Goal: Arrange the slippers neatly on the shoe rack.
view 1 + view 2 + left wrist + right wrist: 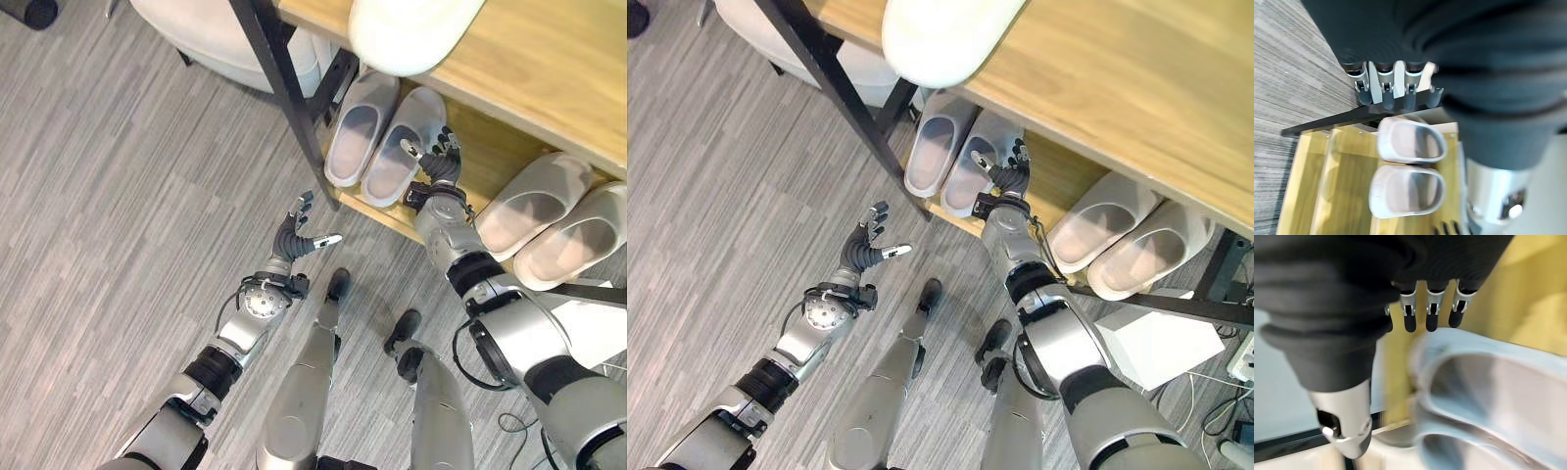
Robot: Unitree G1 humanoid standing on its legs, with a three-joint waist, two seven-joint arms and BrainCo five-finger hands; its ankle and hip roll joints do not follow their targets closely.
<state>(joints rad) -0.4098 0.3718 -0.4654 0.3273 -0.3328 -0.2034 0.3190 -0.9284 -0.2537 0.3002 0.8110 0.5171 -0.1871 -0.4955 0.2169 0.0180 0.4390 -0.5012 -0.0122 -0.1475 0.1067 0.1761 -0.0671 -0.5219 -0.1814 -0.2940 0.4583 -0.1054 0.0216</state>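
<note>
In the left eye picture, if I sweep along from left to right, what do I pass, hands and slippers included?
Left hand over the floor → grey slipper pair on the rack's lower shelf → right hand beside that pair → cream slipper pair on the same shelf.

Two pairs of open-backed rubber slippers, one pale grey and one cream, lie soles down on the lower wooden shelf of the black-framed shoe rack (pixel 549 69), the left pair (pixel 377 137) side by side and touching beside the black upright, the right pair (pixel 558 220) likewise together, well apart from them.
</note>
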